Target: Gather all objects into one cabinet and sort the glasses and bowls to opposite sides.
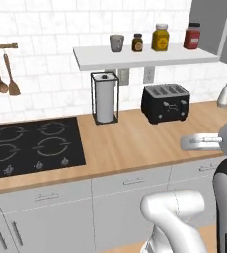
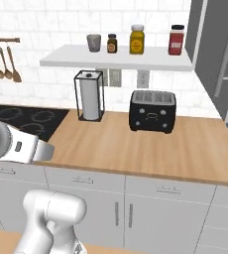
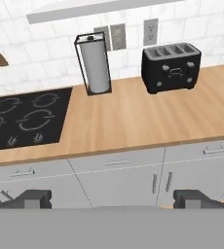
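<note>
**Approach not begun: hand wide, mug on the white shelf**

Hand fingers spread full width, nothing between them. In the hand view it looks forward and slightly down at the worktop and the drawer fronts below; the two dark tips sit level at the bottom edge, so no roll. Arm held back and low, off the worktop, well apart from every object.

One grey mug stands upright at the left end of the white shelf, just beside the brown jar; yellow jar and red jar further right. Grey cabinet door with the long bar handle at far right, beside the shelf end. Other mugs and the bowl: cannot locate.

Judgement: step in hand is reaching for the mug. To do it well, raise the hand to shelf height first, come in from the front, straddle the mug body away from the brown jar, and mind its side handle. Toaster and paper towel stand sit beneath; clear them on the way up.
</note>
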Controlling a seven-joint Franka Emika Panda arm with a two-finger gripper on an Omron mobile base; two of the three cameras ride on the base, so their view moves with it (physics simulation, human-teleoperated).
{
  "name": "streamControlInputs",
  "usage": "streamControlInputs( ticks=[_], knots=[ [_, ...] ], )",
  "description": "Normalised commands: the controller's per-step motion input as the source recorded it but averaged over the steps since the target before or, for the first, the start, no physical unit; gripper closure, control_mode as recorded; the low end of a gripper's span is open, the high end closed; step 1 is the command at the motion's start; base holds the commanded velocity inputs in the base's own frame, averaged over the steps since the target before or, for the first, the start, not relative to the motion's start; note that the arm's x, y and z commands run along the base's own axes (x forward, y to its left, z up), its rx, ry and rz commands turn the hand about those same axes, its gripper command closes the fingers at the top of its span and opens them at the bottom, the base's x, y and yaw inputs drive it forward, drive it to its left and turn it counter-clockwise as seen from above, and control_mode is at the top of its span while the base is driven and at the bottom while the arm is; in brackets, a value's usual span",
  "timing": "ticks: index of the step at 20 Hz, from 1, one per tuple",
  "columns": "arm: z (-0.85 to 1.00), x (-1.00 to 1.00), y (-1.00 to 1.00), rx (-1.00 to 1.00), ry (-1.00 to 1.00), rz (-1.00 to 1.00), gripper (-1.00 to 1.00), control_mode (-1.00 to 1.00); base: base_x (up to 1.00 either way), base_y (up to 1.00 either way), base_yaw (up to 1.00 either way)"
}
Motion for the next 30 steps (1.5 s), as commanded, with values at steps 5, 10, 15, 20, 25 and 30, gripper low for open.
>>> streamControlInputs(
  ticks=[5,10,15,20,25,30],
  knots=[
    [0.0,0.0,0.0,0.0,0.0,0.0,-1.0,1.0,0.47,0.14,0.2],
    [0.0,0.0,0.0,0.0,0.0,0.0,-1.0,1.0,0.28,0.01,0.13],
    [0.0,0.0,0.0,0.0,0.0,0.0,-1.0,1.0,0.21,0.0,0.07],
    [0.0,0.0,0.0,0.0,0.0,0.0,-1.0,1.0,0.39,0.0,0.12],
    [0.0,0.0,0.0,0.0,0.0,0.0,-1.0,1.0,0.12,0.04,0.04],
    [0.0,0.0,0.0,0.0,0.0,0.0,-1.0,1.0,0.26,0.0,0.0]
  ],
)
